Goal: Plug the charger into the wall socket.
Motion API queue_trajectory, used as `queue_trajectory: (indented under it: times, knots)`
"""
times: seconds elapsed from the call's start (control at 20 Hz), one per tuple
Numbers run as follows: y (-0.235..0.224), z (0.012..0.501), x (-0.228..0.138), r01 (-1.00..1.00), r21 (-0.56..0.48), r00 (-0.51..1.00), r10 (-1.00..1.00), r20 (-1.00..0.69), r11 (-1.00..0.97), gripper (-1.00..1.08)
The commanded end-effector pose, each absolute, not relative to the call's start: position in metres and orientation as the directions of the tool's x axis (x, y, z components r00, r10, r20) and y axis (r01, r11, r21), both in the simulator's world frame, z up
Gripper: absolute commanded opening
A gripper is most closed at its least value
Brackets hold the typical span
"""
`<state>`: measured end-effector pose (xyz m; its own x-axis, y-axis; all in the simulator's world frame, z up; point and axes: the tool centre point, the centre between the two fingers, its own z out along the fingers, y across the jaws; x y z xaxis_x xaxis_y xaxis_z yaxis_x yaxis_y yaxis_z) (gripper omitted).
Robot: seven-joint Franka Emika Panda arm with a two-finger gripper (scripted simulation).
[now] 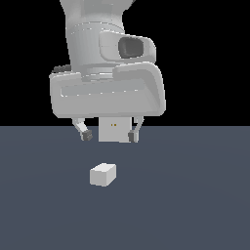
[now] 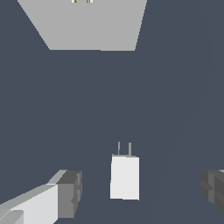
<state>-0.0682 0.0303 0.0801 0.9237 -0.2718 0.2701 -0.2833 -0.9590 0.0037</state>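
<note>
- Two task items in view: charger (image 1: pixel 103 174) lying loose on the grey worktop (image 1: pixel 195 205), and wall socket (image 1: pixel 115 130) standing upright farther back, partly hidden behind the arm in the exterior view.
- Charger sits out in the open middle of the worktop, well apart from the socket. Wrist view shows its two thin prongs (image 2: pixel 124 148) pointing toward the socket plate.
- Gripper (image 1: pixel 110 134) hangs above the worktop, jaws spread wide, holding nothing; charger lies below them, untouched.
- Socket's two orange-yellow holes (image 1: pixel 114 125) are tiny; wrist view catches them only at the frame edge.
- Risk, grasp: in the wrist view the charger is nearer one fingertip (image 2: pixel 69 192) than the other; an off-centre closure could push or twist the block.
- Risk, insertion: any twist in the grip would tilt the prongs, so they strike the plate face instead of entering.
</note>
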Motion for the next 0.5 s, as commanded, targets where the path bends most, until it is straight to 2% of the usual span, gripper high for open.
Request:
queue_trajectory:
  times: [0.0, 0.45]
  knots:
    - [0.033, 0.075, -0.07, -0.299, 0.002, 0.915, -0.286, 0.285, -0.954, 1.0]
    - [0.038, 0.063, -0.074, -0.329, 0.0, 0.897, -0.312, 0.312, -0.944, 1.0]
